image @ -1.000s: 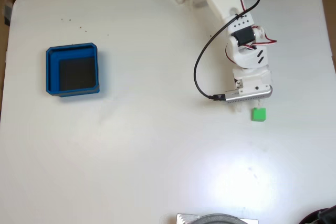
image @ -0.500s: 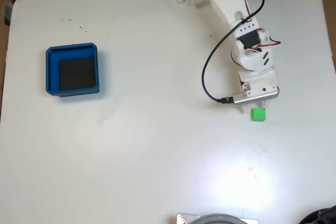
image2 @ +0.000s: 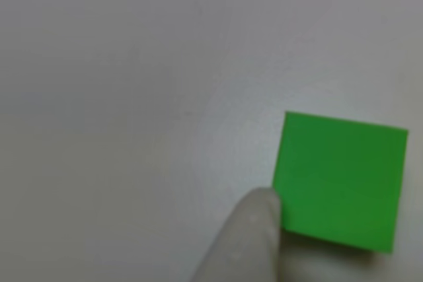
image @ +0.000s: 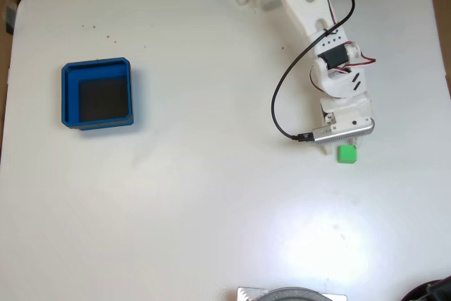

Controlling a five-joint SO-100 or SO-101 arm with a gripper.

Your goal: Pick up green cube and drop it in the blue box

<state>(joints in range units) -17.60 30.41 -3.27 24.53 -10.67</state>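
Over the green cube [image: 346, 154] your hand [image: 343, 143] is hovering, 1 fingertip [image2: 244, 239] touching its corner; it's partly open.

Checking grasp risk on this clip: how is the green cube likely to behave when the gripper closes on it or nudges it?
The green cube has flat, plain faces, so it will probably sit still rather than roll. It looks rigid, so it should not deform. Being small on the smooth white table, it may slide if the fingertip at its edge pushes it.
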